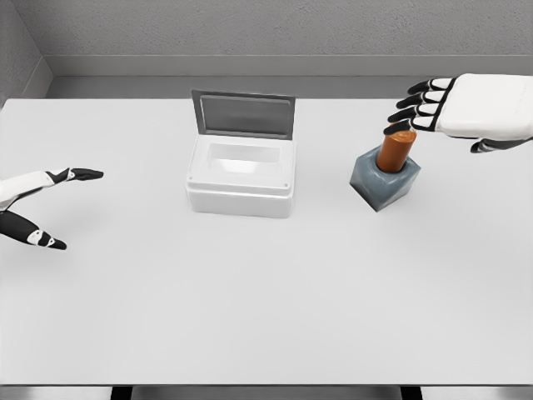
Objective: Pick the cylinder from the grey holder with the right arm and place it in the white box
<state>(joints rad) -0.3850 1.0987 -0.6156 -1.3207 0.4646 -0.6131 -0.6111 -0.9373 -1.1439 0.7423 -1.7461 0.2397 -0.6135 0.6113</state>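
White table (250, 308); white box (241, 179); grey holder (385, 183)

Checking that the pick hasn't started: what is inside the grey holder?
The orange cylinder stands upright in the grey holder, its upper part sticking out. Its lower end is hidden by the holder's walls. The right robot hand hovers open just above, not grasping it.

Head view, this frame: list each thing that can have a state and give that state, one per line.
white box: lid open and standing upright at the back, nothing inside.
cylinder: upright, seated in the grey holder, not grasped.
grey holder: standing on the table, occupied by the cylinder.
right hand: fingers extended, open, above the cylinder's top, holding nothing.
left hand: open, at the table's left edge, holding nothing.
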